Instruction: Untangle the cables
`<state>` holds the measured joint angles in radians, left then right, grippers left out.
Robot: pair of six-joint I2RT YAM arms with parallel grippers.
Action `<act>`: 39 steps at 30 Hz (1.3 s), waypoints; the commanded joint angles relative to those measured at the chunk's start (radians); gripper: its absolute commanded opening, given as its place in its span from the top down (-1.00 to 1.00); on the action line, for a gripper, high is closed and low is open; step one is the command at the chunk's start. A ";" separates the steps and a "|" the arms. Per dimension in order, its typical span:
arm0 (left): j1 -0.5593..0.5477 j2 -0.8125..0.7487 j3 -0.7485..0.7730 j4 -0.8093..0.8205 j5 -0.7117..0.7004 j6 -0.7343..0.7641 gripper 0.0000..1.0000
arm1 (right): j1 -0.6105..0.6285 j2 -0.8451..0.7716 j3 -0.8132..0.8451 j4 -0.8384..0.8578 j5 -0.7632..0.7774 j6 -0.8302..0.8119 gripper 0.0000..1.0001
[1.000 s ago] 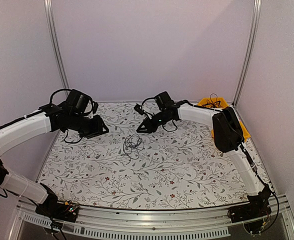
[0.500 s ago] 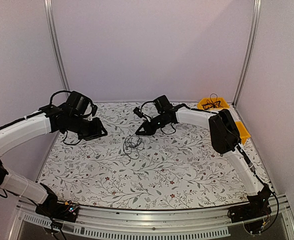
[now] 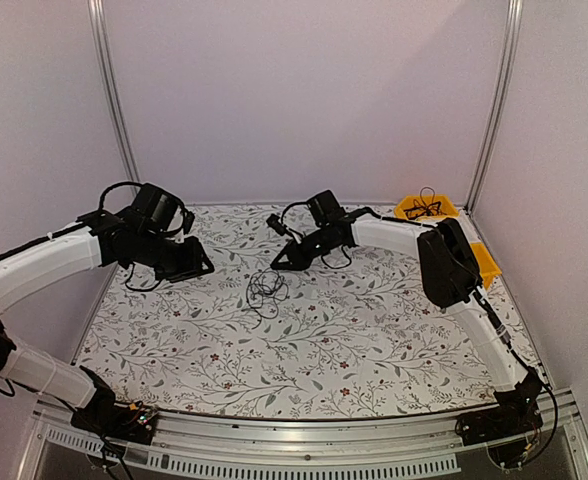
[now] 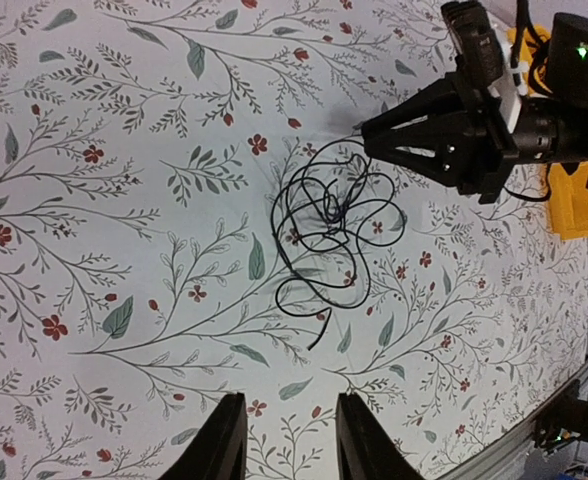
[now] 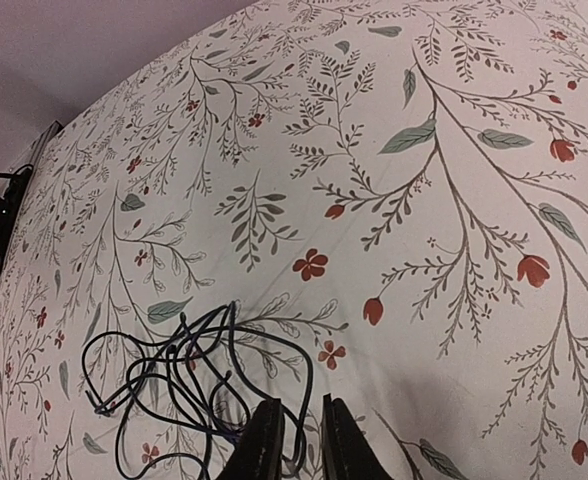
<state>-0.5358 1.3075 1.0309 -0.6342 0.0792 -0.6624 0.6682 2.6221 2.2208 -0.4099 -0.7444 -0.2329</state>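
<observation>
Right gripper [image 5: 296, 410] is seen in its own wrist view with the fingers close together, just a narrow gap, and a loop of the cables [image 5: 189, 385] is caught running through that gap. Whether anything is actually pinched can't be told. From the left wrist view its tip [image 4: 366, 130] is shown touching the top edge of the cables [image 4: 329, 225], which the overhead shot doesn't really resolve. Left gripper [image 4: 289, 400] is held partly open, well apart from the bunch. Overhead, the cables [image 3: 264, 290] are found mid-table on the flowery cloth [image 3: 324, 340], between the two grippers. A yellow bin [image 3: 424, 208] is tucked in the far right corner.
</observation>
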 commanded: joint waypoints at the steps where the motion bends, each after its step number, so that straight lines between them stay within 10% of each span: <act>1: 0.003 -0.011 -0.006 -0.016 0.005 0.011 0.32 | 0.008 0.042 0.031 0.002 -0.004 -0.009 0.68; 17: 0.003 -0.011 -0.036 0.053 0.020 0.049 0.28 | 0.008 -0.037 0.001 -0.018 -0.004 -0.033 1.00; 39: -0.054 0.434 0.005 1.036 0.315 0.071 -0.09 | 0.031 -0.546 -0.187 -0.156 -0.030 -0.061 1.00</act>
<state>-0.5735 1.6226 0.9668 0.1547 0.2615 -0.5713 0.6937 2.1033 2.0708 -0.5091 -0.7952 -0.2661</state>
